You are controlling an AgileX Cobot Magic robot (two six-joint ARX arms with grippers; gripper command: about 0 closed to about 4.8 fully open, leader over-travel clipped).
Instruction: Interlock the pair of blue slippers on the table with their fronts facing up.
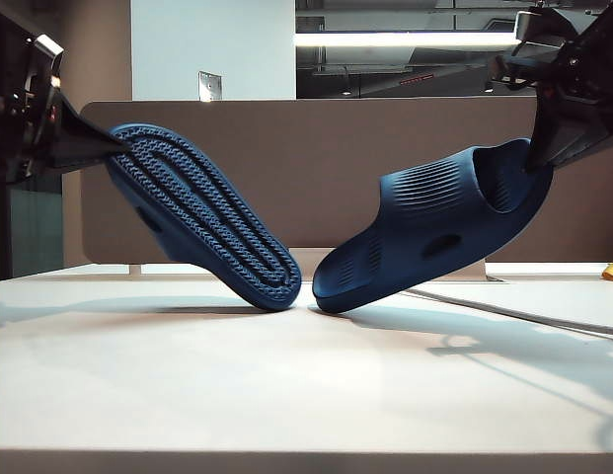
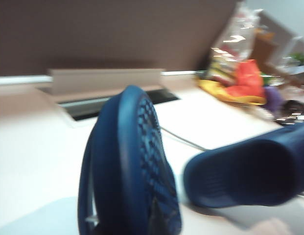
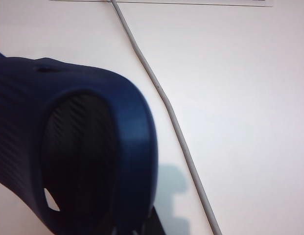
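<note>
Both blue slippers are lifted by their toes, with their heels down on the cream table (image 1: 286, 395). My left gripper (image 1: 87, 148) is shut on the toe of the left slipper (image 1: 202, 212), whose treaded sole faces the exterior camera. The right slipper (image 1: 434, 232) slopes down with its ribbed strap up, and my right gripper (image 1: 539, 148) is shut on its toe. The two heels almost meet at the table's middle. In the left wrist view the held slipper (image 2: 132, 166) stands on edge, with the other slipper (image 2: 249, 171) beside it. The right wrist view is filled on the left by its slipper (image 3: 93, 147). Both grippers' fingers are hidden in the wrist views.
A brown partition panel (image 1: 316, 168) stands behind the table. A grey cable (image 1: 513, 311) runs over the table at the right, also in the right wrist view (image 3: 161, 98). Colourful bags (image 2: 240, 78) lie at the far right, near a slot in the tabletop (image 2: 112, 103).
</note>
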